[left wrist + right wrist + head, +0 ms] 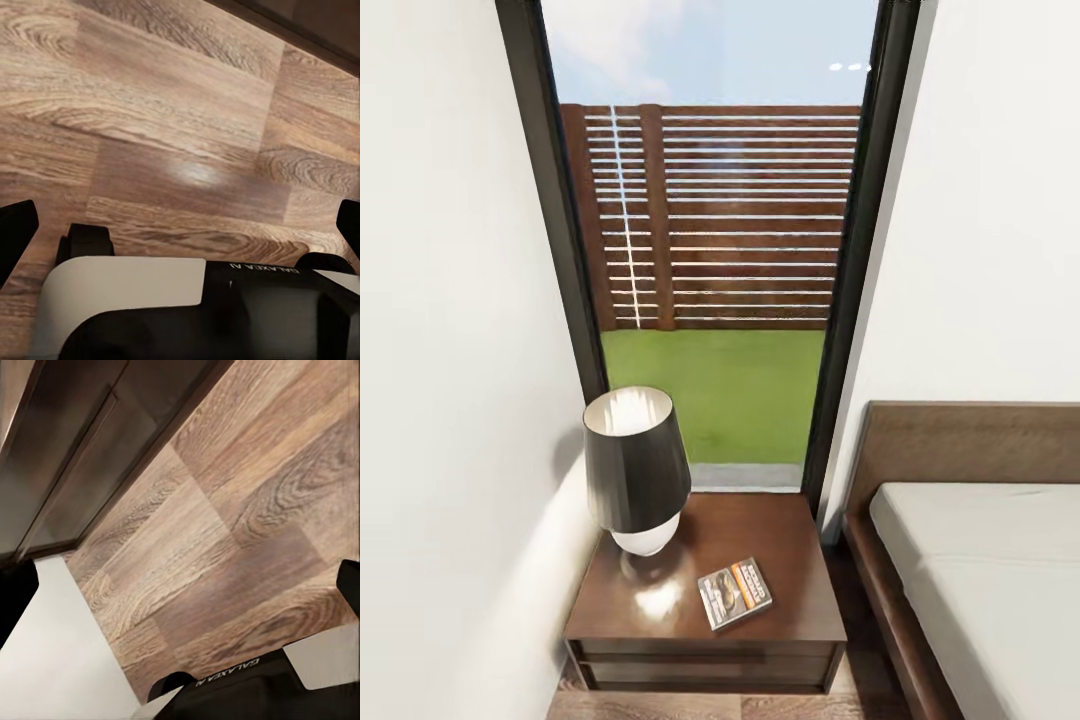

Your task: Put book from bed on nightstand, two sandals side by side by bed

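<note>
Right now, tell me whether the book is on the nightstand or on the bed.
On the nightstand. The book lies flat on its glossy top, cover up, apart from the lamp; the bed beside it is bare where visible.

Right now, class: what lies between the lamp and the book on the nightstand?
Nothing: in the head view, only bare glossy nightstand top separates the lamp from the book.

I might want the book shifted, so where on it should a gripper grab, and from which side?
The book lies flat on the nightstand, near its front edge and right of the lamp. It is thin, so probably come from above on the front side, away from the lamp, and pinch across its narrower width, perhaps after sliding one edge past the nightstand's front.
</note>
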